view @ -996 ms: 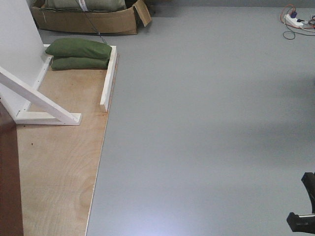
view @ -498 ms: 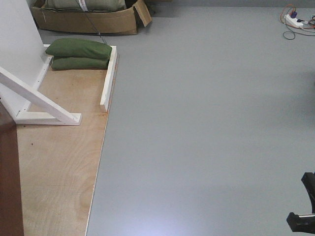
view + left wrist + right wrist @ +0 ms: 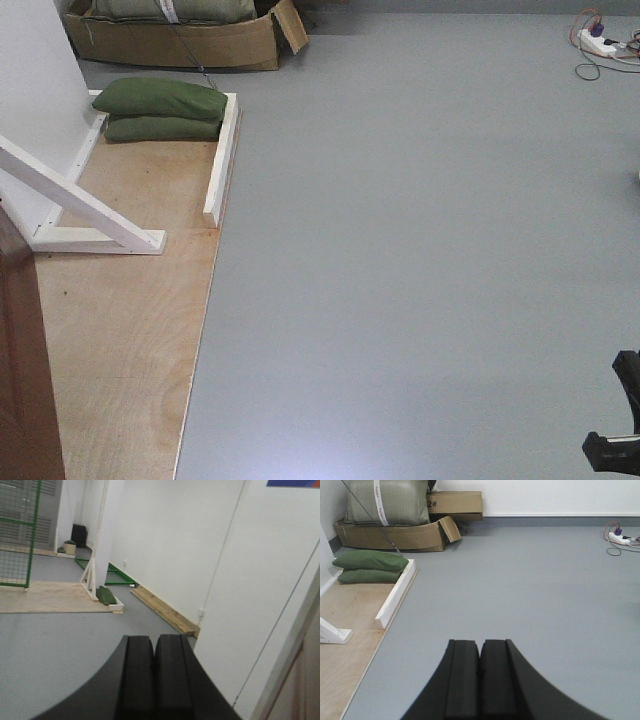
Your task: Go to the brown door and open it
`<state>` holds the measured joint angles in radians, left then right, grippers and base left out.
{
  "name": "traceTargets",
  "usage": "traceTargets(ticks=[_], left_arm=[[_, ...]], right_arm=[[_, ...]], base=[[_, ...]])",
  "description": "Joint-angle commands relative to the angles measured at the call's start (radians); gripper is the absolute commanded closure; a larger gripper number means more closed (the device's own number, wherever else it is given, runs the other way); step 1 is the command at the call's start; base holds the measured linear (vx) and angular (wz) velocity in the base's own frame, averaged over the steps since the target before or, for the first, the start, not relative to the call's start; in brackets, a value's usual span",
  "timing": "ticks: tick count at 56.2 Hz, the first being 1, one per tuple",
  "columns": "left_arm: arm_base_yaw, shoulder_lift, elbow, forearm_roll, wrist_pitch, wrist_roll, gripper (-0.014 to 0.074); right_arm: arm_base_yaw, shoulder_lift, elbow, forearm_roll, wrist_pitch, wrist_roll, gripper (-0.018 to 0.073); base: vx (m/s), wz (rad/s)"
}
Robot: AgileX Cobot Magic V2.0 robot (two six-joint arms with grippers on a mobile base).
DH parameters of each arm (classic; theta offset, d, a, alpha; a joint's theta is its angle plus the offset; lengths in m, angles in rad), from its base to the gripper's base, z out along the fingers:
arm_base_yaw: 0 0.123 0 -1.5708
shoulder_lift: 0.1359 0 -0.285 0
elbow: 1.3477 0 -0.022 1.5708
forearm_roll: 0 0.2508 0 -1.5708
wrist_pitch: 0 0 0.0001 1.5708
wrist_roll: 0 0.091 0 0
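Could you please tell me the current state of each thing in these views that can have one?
Brown door: only a strip shows at the left edge, handle unseen; open or shut cannot be told.
Left end effector: shut, holding nothing.
Right end effector: shut, holding nothing.
Cardboard box: flap open.
Green sandbags: stacked one on the other.
Power strip: cables plugged in.

The grey floor spreads ahead of the right gripper. Left of the gripper a plywood sheet lies on it, edged by a white wooden rail. Further ahead on the left, two green sandbags lie stacked on the sheet, with a cardboard box beyond them. Far ahead to the right lies a white power strip with cables.
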<state>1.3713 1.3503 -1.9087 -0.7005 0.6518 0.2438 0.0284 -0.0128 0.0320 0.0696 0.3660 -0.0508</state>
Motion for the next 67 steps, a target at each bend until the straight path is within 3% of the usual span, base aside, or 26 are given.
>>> traceTargets(ticks=[1,12,20,32,41,51,67], left_arm=[[-0.041,-0.031,-0.023,-0.078,-0.028,-0.004,0.0603],[-0.127,-0.05,-0.023,-0.265,0.161,-0.003,0.0603],[-0.188,-0.076,-0.023,-0.374,0.234,-0.001,0.0603],[-0.3,-0.101,-0.023,-0.383,0.319,0.016,0.0603],[-0.39,-0.112,-0.023,-0.384,0.392,0.092,0.0603],[-0.481,-0.112,-0.023,-0.401,0.395,0.191,0.0603],[-0.571,-0.11,-0.023,-0.425,0.404,0.194,0.0603]], right_arm=[[-0.001,-0.006,0.004,-0.003,-0.076,-0.006,0.0559],[-0.001,-0.006,0.004,-0.003,-0.076,-0.006,0.0559],[-0.001,-0.006,0.004,-0.003,-0.076,-0.006,0.0559],[-0.001,-0.006,0.004,-0.003,-0.076,-0.006,0.0559],[-0.001,-0.006,0.004,-0.003,-0.076,-0.006,0.0559],[-0.001,-0.006,0.004,-0.003,-0.076,-0.006,0.0559],[-0.001,-0.006,0.004,-0.003,-0.076,-0.006,0.0559]], base=[[0.0,0.0],[0.0,0.0],[0.0,0.0],[0.0,0.0],[0.0,0.0],[0.0,0.0],[0.0,0.0]])
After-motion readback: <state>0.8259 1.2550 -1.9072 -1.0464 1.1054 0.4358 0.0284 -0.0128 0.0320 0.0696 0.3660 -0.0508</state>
